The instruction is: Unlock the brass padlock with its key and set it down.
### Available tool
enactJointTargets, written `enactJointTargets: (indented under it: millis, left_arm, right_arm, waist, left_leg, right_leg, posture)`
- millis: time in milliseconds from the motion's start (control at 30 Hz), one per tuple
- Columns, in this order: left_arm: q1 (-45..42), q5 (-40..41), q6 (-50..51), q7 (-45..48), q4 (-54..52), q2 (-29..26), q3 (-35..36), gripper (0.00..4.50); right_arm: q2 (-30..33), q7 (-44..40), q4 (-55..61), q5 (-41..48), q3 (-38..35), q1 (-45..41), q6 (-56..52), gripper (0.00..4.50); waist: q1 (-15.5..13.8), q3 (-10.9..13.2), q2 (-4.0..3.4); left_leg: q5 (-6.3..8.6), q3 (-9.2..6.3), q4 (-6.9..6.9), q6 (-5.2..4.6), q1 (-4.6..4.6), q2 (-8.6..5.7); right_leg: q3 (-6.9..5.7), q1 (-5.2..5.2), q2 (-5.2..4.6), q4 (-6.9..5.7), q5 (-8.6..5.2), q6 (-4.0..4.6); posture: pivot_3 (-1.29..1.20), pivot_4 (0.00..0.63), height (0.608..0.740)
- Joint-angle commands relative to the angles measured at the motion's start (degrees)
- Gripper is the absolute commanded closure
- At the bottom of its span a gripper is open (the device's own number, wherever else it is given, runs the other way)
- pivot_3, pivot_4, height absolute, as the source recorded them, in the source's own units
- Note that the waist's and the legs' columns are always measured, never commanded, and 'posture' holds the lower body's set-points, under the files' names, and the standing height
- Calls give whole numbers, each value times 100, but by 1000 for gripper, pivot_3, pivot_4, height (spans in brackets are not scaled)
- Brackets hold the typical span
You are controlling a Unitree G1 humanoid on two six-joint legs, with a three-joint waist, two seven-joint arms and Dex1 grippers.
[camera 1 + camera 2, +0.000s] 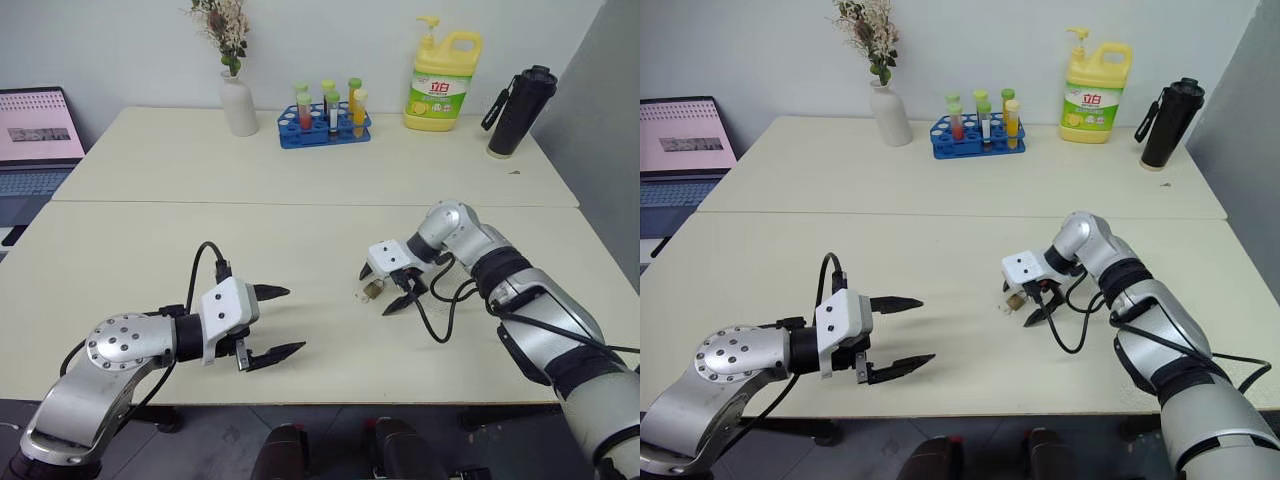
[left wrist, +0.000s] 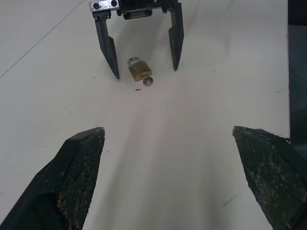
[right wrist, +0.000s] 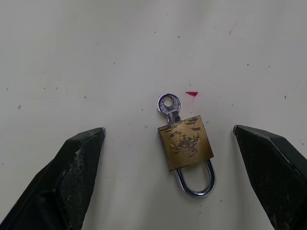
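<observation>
Brass padlock lies flat on the cream table in the left eye view, directly under the right gripper, which points steeply down with its two black fingers spread wide on either side of the lock. At about nine o'clock from it, well apart, the left gripper hovers over the near edge of the table, its jaws wide and holding nothing. Along the far edge stand a white vase, a blue rack of tubes, a yellow detergent bottle and a black flask.

From the left wrist view, the padlock sits between the right gripper's tips, touching neither, with the key protruding from its base.

Seen from the right wrist view, the padlock lies face up midway between the fingertips, clear of both. Its silver shackle is seated in the body, and the key's round bow points away at roughly eleven o'clock, near a small red mark on the tabletop.
</observation>
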State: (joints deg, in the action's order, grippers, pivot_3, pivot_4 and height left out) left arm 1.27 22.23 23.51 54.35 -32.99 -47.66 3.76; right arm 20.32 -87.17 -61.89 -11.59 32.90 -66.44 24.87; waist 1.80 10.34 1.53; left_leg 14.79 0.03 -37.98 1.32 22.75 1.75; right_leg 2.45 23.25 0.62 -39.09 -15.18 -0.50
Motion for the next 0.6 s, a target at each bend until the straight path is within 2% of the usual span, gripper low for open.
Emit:
enactJointTargets:
  millis: [33, 67, 367, 533, 600]
  left_arm:
    - [-49, -48, -46, -72, -149, -36, 12, 0]
    - [-78, -66, -66, -73, -124, -28, -11, 0]
    - [-174, -221, -214, -74, 25, 40, -167, 0]
    - [-207, -258, -279, -61, 106, 58, -205, 0]
    - [-201, -289, -333, -50, 145, 63, -232, 0]
  right_arm:
    - [-21, -49, -355, -356, 60, -150, 287, 356]
    - [-30, -8, -419, -418, 64, -162, 321, 548]
    - [-147, -22, -630, -508, -104, -184, 63, 3558]
    - [-187, 200, -551, -314, -437, -200, -471, 3592]
    - [-80, 399, -67, -30, -792, -116, -961, 3592]
  waist:
    - [2, 0, 0]
    - [2, 0, 0]
    - [5, -3, 0]
    - [5, -3, -1]
    - [4, -2, -2]
  left_leg:
    - [0, 1, 0, 0, -3, 0]
    - [0, 1, 0, 0, -5, 1]
    - [0, 10, -1, 0, -27, 4]
    - [-1, 12, -1, 1, -28, 6]
    - [-1, 12, -1, 1, -27, 6]
  right_leg:
    - [0, -2, 0, -1, 0, 0]
    - [0, -3, 0, -1, 0, 0]
    - [1, -14, 5, -7, 3, 6]
    - [2, -13, 6, -11, 4, 7]
    - [2, -11, 6, -12, 4, 7]
  posture:
    - [0, 150, 740]
    - [0, 150, 740]
    - [0, 150, 740]
    - [0, 150, 740]
    - [0, 150, 740]
